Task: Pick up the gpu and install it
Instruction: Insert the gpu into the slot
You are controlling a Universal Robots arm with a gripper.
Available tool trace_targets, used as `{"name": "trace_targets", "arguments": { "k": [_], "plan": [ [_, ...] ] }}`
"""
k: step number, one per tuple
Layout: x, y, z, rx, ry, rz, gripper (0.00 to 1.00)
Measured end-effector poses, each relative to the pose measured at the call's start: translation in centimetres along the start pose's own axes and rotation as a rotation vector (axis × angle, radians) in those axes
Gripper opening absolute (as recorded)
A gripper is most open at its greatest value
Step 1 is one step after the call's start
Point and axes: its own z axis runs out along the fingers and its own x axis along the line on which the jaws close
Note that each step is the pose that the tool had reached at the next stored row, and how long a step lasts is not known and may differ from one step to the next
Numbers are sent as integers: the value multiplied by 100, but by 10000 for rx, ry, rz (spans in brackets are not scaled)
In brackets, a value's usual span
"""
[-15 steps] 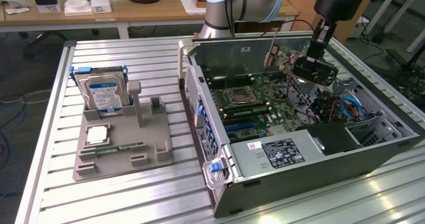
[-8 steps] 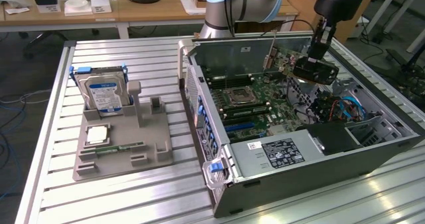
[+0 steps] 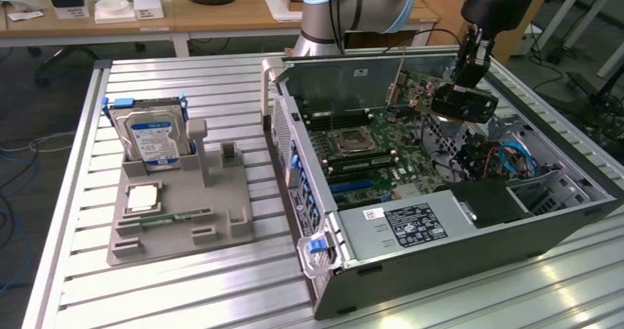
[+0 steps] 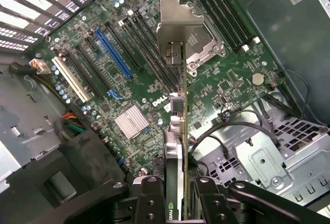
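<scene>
Gpu (image 4: 174, 154) held inside the open computer case (image 3: 458, 263).
The tool (image 4: 178, 203) is closed on it, edge-down above the green motherboard (image 4: 216, 87).

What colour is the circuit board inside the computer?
Green; the circuit board shows best in the wrist view.

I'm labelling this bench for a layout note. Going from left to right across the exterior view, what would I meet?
hard drive → processor socket → gpu → blue cables
</scene>
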Motion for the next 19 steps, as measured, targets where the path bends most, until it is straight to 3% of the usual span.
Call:
{"name": "trace_targets", "arguments": {
  "k": [10, 19],
  "plan": [
    [0, 0, 0, 3, -5, -103, 27],
    [-1, 0, 4, 48, -66, -1525, 27]
  ]
}}
